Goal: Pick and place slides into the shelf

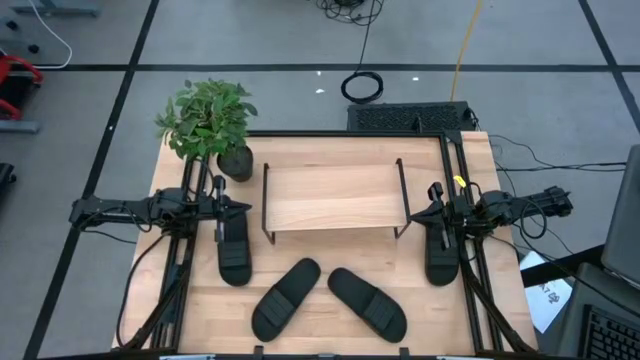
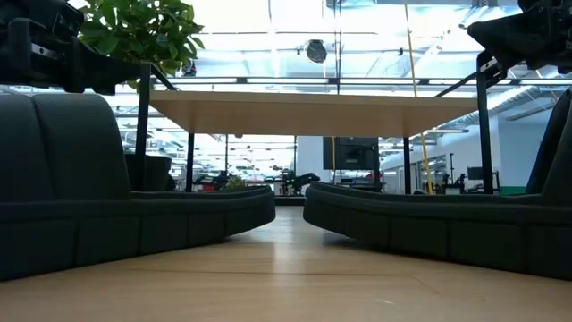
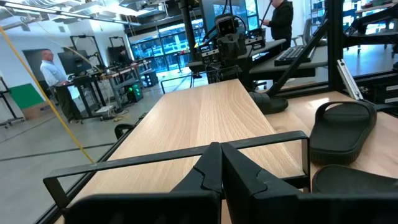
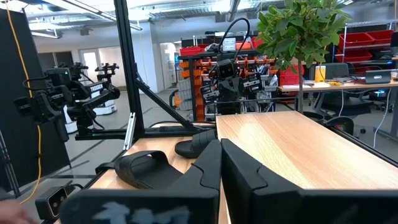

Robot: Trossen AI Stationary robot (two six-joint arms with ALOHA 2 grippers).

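The shelf (image 1: 330,197), a light wooden board on a thin black wire frame, stands mid-table with nothing on its top. Four black slides with ribbed straps lie on the table: one (image 1: 234,250) just left of the shelf, one (image 1: 441,257) just right of it, and two (image 1: 285,298) (image 1: 367,302) in front, angled so their far ends nearly meet

shelf (image 1: 333,196) mid-table, slides (image 1: 330,298) in front, plant (image 1: 208,120) behind-left
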